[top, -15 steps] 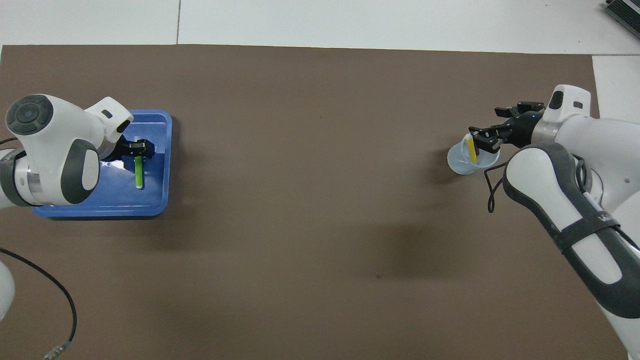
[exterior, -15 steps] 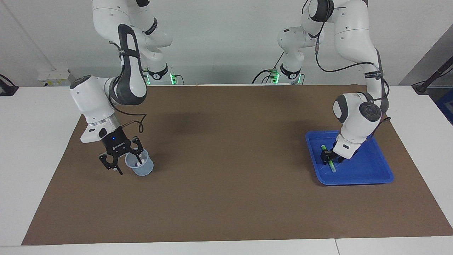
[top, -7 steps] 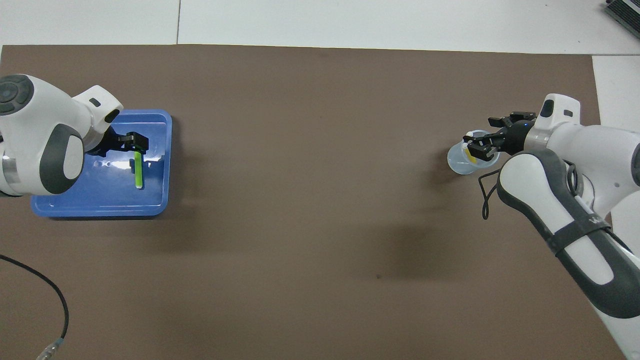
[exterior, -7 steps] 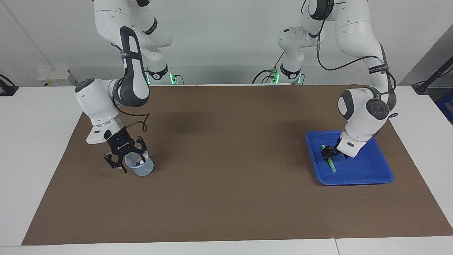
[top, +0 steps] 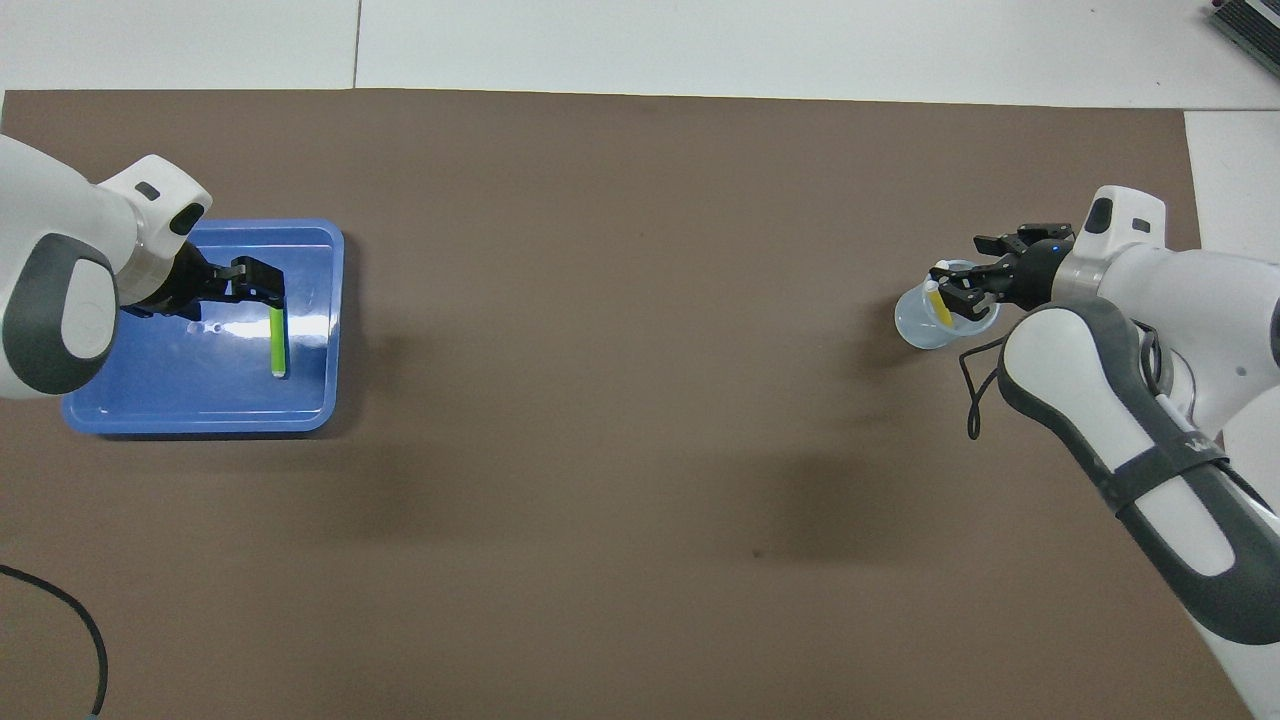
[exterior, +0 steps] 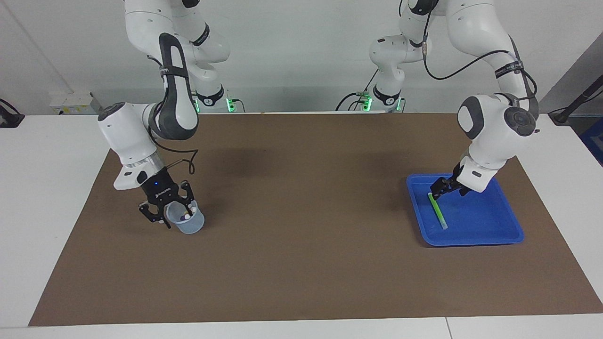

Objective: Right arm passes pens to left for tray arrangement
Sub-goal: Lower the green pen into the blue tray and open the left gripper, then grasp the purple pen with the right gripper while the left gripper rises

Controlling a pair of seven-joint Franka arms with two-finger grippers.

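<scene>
The green pen (exterior: 437, 210) lies flat in the blue tray (exterior: 494, 230), at the left arm's end of the table; long axis runs roughly nearer-to-farther from the robots, slightly slanted, w/ its pale tip at the end farther from them. Left gripper (exterior: 442, 187) is rising well above the pen's robot-side end, fingers apart, holding nothing. At the right arm's end stands a small translucent cup (exterior: 187, 222); a yellow pen (top: 941, 306) and a purple pen (exterior: 181, 218) stand tilted inside it, pale tips up. Right gripper (exterior: 170, 213) is down at the cup's mouth, fingers around the pen tips; can't tell if they are clamped on one yet.
</scene>
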